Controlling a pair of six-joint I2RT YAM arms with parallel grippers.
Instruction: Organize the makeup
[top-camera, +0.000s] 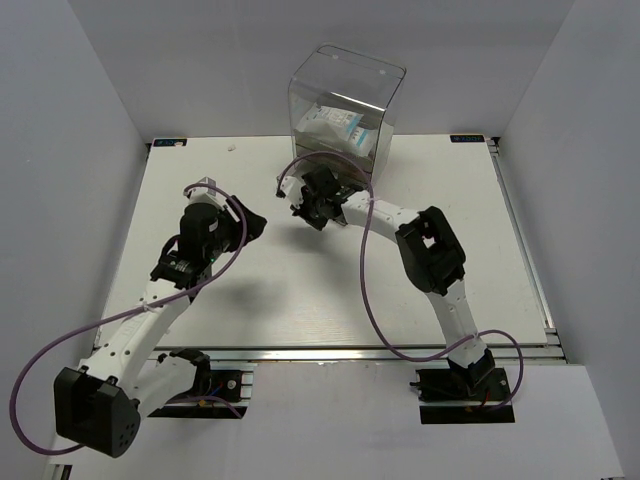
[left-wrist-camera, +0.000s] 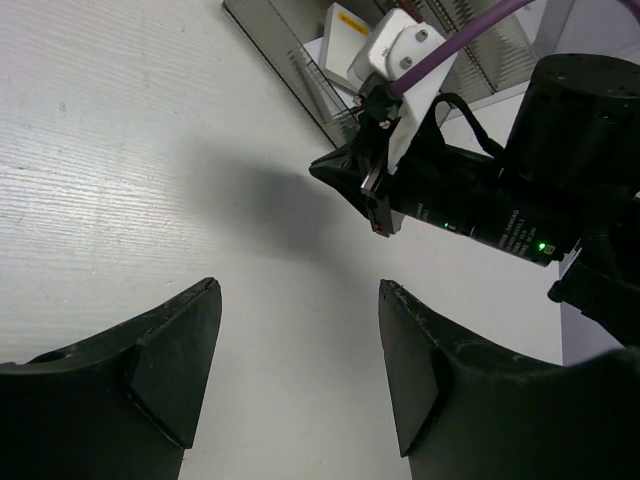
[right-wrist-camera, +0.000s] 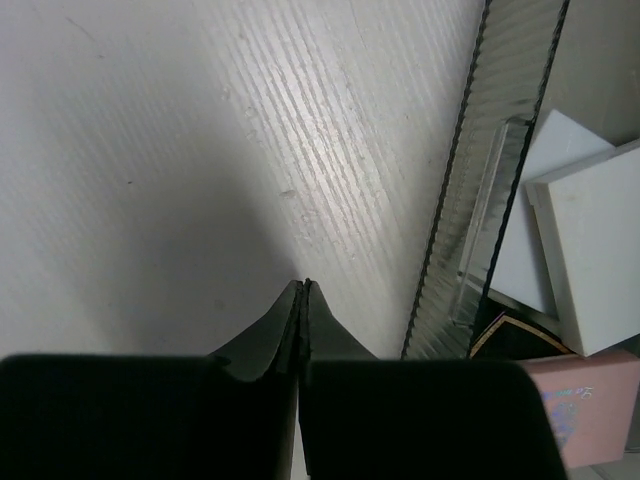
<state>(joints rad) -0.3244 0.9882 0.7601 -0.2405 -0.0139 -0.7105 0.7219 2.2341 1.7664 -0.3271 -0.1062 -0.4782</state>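
Right gripper (right-wrist-camera: 303, 300): the fingers are pressed together at the tips with nothing between them. The tips point down at the bare white table (right-wrist-camera: 150, 150).

In the right wrist view, the ribbed wall of the clear plastic box (right-wrist-camera: 500, 150) stands just to the right of the tips. The makeup lies behind that wall, apart from the gripper:
- Two white squares (right-wrist-camera: 595, 250), one overlapping the other.
- A pink square (right-wrist-camera: 590, 395) next to them, at the lower edge of the view.
- A black compact (right-wrist-camera: 505, 335) with a gold rim, nearest the wall.

Left gripper (left-wrist-camera: 300, 350): the fingers are spread wide and empty, over the bare table. No makeup lies between or beside them. The right arm (left-wrist-camera: 480, 190) crosses ahead of this gripper. The box sits beyond it.

In the top view, the box (top-camera: 345, 100) stands at the far edge of the table. A packet (top-camera: 335, 128) with white contents shows through its clear wall. The right gripper (top-camera: 305, 200) sits just in front of the box. The left gripper (top-camera: 250, 225) is farther off, to the left.
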